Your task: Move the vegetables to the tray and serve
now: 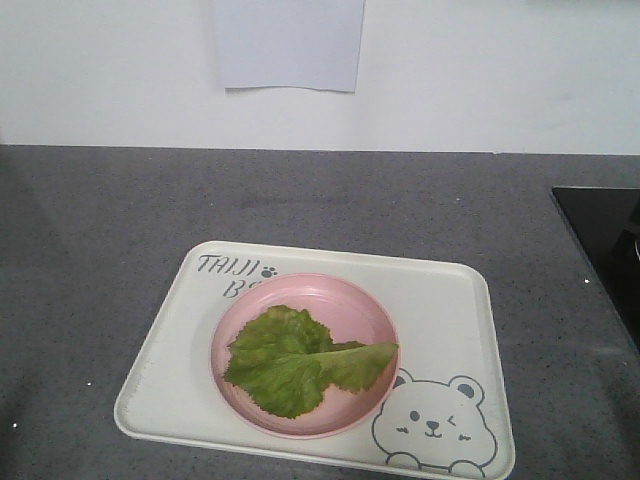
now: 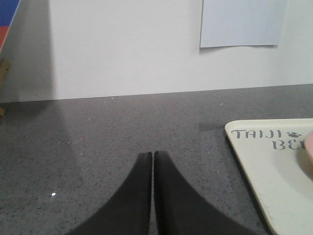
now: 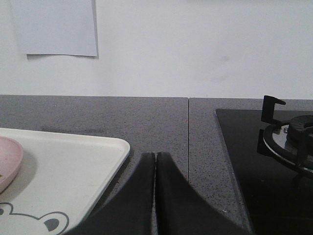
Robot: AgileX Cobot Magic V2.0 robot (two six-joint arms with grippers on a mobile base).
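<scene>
Green lettuce leaves, the vegetables (image 1: 300,362), lie on a round pink plate (image 1: 355,300) that stands on the cream-white tray (image 1: 445,330) with "TAIJI" lettering and a bear drawing. Neither gripper shows in the front view. My left gripper (image 2: 152,155) is shut and holds nothing, low over the grey counter, left of the tray (image 2: 274,171). My right gripper (image 3: 155,155) is shut and holds nothing too, just right of the tray's corner (image 3: 78,161); the pink plate's rim (image 3: 7,161) peeks in at the left edge there.
A black gas hob with a burner grate (image 3: 283,142) sits to the right of my right gripper; its glass corner (image 1: 605,240) shows in the front view. A white wall with a taped sheet of paper (image 1: 290,45) backs the grey counter (image 1: 120,220).
</scene>
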